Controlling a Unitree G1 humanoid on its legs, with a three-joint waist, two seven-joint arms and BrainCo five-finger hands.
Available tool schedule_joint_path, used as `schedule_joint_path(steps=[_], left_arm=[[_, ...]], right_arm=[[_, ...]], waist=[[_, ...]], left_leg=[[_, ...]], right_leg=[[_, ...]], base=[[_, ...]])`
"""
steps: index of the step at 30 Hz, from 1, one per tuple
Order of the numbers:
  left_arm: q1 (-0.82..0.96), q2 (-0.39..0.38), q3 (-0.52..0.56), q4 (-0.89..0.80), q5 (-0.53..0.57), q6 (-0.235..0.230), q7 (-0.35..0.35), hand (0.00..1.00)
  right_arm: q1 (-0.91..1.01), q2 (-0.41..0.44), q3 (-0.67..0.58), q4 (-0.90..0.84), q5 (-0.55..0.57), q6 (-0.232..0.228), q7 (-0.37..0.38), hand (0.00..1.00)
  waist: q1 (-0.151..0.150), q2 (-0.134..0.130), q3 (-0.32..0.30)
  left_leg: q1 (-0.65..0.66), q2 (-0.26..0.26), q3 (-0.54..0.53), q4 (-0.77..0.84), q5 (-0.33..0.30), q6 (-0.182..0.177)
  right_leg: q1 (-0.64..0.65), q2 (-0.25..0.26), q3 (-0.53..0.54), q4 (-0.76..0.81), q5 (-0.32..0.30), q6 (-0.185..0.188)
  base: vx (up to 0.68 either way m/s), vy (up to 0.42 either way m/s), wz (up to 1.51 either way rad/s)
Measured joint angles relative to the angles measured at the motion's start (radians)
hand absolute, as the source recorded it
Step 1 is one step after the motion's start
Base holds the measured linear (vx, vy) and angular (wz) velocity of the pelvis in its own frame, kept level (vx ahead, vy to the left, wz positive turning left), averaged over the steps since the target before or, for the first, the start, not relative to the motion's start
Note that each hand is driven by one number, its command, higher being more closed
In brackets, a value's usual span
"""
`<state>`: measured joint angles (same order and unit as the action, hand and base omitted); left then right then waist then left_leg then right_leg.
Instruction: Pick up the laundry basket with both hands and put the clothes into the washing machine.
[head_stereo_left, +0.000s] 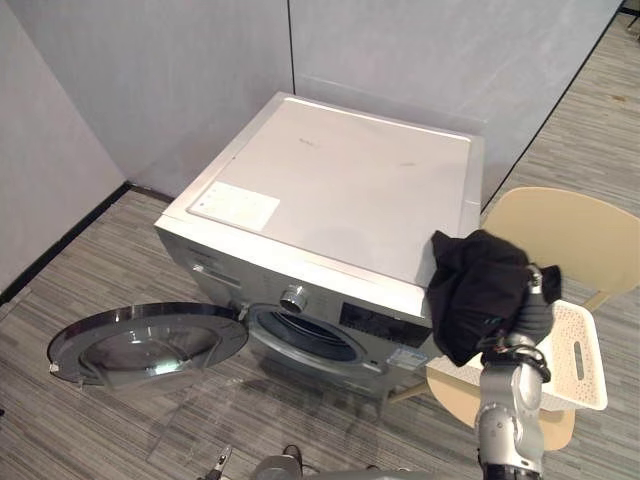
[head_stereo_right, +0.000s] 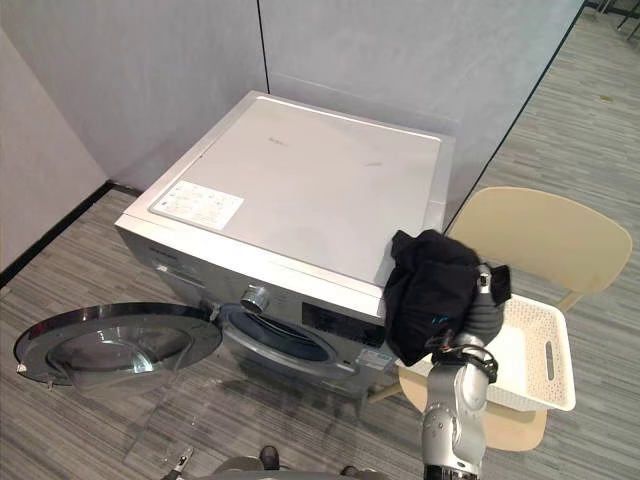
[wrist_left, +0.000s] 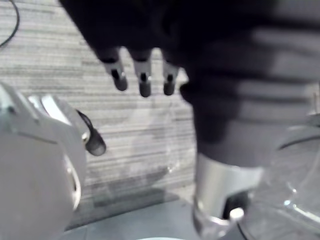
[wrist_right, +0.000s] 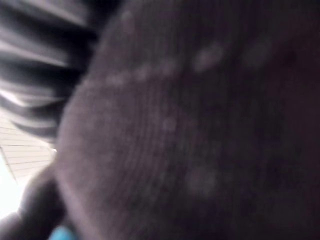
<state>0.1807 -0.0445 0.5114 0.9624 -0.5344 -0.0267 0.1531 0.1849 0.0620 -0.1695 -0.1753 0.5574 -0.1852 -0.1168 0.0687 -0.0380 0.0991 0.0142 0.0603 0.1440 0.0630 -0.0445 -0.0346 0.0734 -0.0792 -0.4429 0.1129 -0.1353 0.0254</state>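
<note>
Laundry basket (head_stereo_left: 578, 358), white with perforated walls, sits on the seat of a beige chair (head_stereo_left: 572, 232) just beside the right side of the washing machine (head_stereo_left: 340, 190); no hand is on it. Black garment (head_stereo_left: 478, 292) is out of the basket, held up in the air in front of the machine's right front corner, hanging bunched over the near left edge of the basket. Right hand (head_stereo_left: 536, 312) carries it: a silver finger shows lying across the cloth and the rest of the hand is wrapped in it, so the grip reads as closed on the garment. Right wrist view is dark knit cloth pressed close to the camera. Machine is silver with a flat bare top; its round door (head_stereo_left: 150, 345) is swung fully open to the robot's left, and the drum opening (head_stereo_left: 305, 337) is exposed and dark inside. Left hand (wrist_left: 144, 82) hangs low over the grey striped floor (head_stereo_left: 110, 265), fingers straight and relaxed, thumb apart, holding nothing.
</note>
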Motion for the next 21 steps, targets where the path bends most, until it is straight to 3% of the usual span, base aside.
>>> schedule_joint_path(steps=[3,7,9,12,13,17,18,19,21], left_arm=[[0.005,-0.001,-0.009,0.0,0.01,0.0,-0.019,0.0],[0.026,0.006,-0.047,0.0,0.03,0.0,-0.04,0.0],[0.026,0.008,-0.053,0.0,0.035,-0.001,-0.044,0.0],[0.026,0.019,-0.079,0.0,0.038,-0.006,-0.045,0.0],[0.023,0.026,-0.083,-0.003,0.037,-0.013,-0.044,0.0],[0.013,0.038,-0.088,-0.007,0.034,-0.026,-0.039,0.0],[0.006,0.038,-0.09,-0.009,0.03,-0.028,-0.037,0.0],[-0.013,0.04,-0.091,-0.009,0.025,-0.028,-0.035,0.0],[-0.052,0.037,-0.108,-0.01,0.016,-0.029,-0.024,0.0]], right_arm=[[0.085,-0.017,0.062,-0.025,0.012,-0.005,0.064,1.0],[0.114,-0.093,0.113,0.017,0.015,-0.011,0.158,1.0],[0.112,-0.116,0.118,0.038,0.012,-0.017,0.178,1.0],[0.108,-0.166,0.137,0.079,0.004,-0.034,0.192,1.0],[0.092,-0.183,0.139,0.107,-0.018,-0.035,0.194,1.0],[0.061,-0.23,0.147,0.133,-0.038,-0.054,0.2,1.0],[0.049,-0.271,0.202,0.226,-0.092,-0.035,0.199,1.0],[0.028,-0.308,0.292,0.36,-0.142,0.022,0.198,1.0],[-0.035,-0.284,0.422,0.588,-0.201,0.125,0.18,1.0]], waist=[[-0.003,-0.003,-0.007],[-0.034,0.002,-0.003],[-0.034,0.012,0.004],[-0.039,0.005,0.022],[-0.06,0.001,0.046],[-0.062,0.002,0.11],[-0.06,0.004,0.139],[-0.052,0.012,0.17],[-0.035,0.041,0.229]], left_leg=[[-0.001,-0.002,-0.01,-0.016,0.028,-0.008],[0.003,0.004,-0.016,-0.026,0.045,-0.018],[0.002,0.006,-0.017,-0.021,0.045,-0.018],[-0.008,0.006,-0.028,-0.007,0.045,-0.018],[-0.027,0.004,-0.042,0.012,0.042,-0.018],[-0.079,0.005,-0.056,0.052,0.026,-0.02],[-0.098,0.007,-0.055,0.065,0.023,-0.016],[-0.12,0.007,-0.057,0.073,0.023,-0.016],[-0.153,0.007,-0.059,0.074,0.025,-0.018]], right_leg=[[0.013,0.004,-0.014,-0.013,-0.001,-0.001],[0.016,0.009,-0.025,-0.007,-0.003,-0.006],[0.012,0.008,-0.026,0.007,-0.006,-0.01],[-0.012,0.0,-0.034,0.062,-0.025,-0.023],[-0.042,-0.015,-0.051,0.109,-0.054,-0.016],[-0.107,-0.04,-0.055,0.204,-0.097,0.01],[-0.125,-0.043,-0.055,0.222,-0.097,0.01],[-0.145,-0.046,-0.058,0.234,-0.096,0.012],[-0.177,-0.054,-0.068,0.25,-0.095,0.013]], base=[[0.01,-0.082,0.16],[-0.05,-0.057,0.07],[-0.09,-0.018,0.03],[-0.13,0.008,0.13],[-0.18,0.006,0.3],[-0.21,-0.007,0.11],[-0.23,-0.007,0.06],[-0.25,-0.001,0.12],[-0.18,-0.018,0.21]])
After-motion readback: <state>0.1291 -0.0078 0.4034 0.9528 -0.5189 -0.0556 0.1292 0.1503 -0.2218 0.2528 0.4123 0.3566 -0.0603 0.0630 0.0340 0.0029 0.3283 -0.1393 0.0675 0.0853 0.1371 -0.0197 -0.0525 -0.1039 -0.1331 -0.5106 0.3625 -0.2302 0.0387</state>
